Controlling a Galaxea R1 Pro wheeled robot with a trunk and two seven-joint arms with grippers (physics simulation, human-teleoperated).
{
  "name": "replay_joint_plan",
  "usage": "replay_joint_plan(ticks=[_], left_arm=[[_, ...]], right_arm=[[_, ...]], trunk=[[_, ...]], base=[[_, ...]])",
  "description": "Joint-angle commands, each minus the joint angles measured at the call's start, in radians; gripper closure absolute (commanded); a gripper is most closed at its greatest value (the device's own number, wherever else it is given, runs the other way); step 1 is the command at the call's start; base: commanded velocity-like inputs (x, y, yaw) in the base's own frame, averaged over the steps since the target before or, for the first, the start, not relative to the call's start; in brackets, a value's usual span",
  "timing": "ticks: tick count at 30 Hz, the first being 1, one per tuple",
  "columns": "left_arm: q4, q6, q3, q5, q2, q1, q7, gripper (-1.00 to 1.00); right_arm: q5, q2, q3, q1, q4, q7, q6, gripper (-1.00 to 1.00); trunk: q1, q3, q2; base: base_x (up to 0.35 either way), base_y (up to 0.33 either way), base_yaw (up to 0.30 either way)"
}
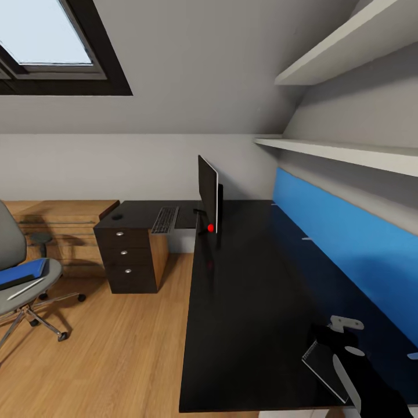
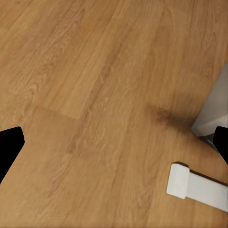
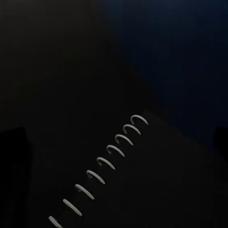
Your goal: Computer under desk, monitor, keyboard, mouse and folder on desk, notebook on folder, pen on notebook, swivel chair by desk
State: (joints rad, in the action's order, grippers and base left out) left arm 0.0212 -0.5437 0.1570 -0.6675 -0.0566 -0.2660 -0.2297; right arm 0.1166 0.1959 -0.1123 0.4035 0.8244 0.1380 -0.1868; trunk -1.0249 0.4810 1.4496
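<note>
Your right gripper [image 3: 118, 137] hangs over the notebook [image 1: 325, 363] on the desk [image 1: 244, 302], jaws spread and ready to grasp; your left gripper [image 2: 114, 142] idles agape above the floor [image 2: 85, 85]; the folder [image 1: 22, 271] and pen [image 1: 26, 288] wait on the chair [image 1: 29, 281], so the notebook has no base yet.

Head view: bench [image 1: 249, 302] runs from 6 toward 12 o'clock, then turns left. Monitor [image 1: 208, 194] upright on it at 12; keyboard [image 1: 165, 220] on it just left of monitor, at 11. Notebook [image 1: 325, 363] on bench at 5. Swivel chair [image 1: 20, 278] at 9, on floor, well apart; folder [image 1: 22, 271] on its seat, pen [image 1: 26, 288] beside folder.
</note>
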Motion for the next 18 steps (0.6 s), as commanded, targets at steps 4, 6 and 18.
replay_joint_plan(ticks=[4, 6, 18], left_arm=[[-0.001, -0.002, 0.007, -0.011, 0.000, -0.001, -0.006, -1.00], [-0.001, -0.002, 0.007, -0.011, 0.000, -0.001, -0.005, -1.00], [-0.001, -0.002, 0.007, -0.011, -0.002, -0.001, -0.006, -1.00]], right_arm=[[0.009, 0.000, 0.002, 0.000, -0.016, 0.005, -0.008, -1.00], [0.009, 0.000, 0.002, 0.000, -0.016, 0.005, -0.008, -1.00], [0.007, 0.000, 0.002, 0.000, -0.015, 0.005, -0.008, -1.00]], trunk=[[0.000, 0.001, 0.000], [0.000, 0.001, 0.000], [0.000, 0.001, 0.000]], base=[[0.000, 0.000, 0.000], [0.000, 0.000, 0.000], [0.000, 0.000, 0.000]])
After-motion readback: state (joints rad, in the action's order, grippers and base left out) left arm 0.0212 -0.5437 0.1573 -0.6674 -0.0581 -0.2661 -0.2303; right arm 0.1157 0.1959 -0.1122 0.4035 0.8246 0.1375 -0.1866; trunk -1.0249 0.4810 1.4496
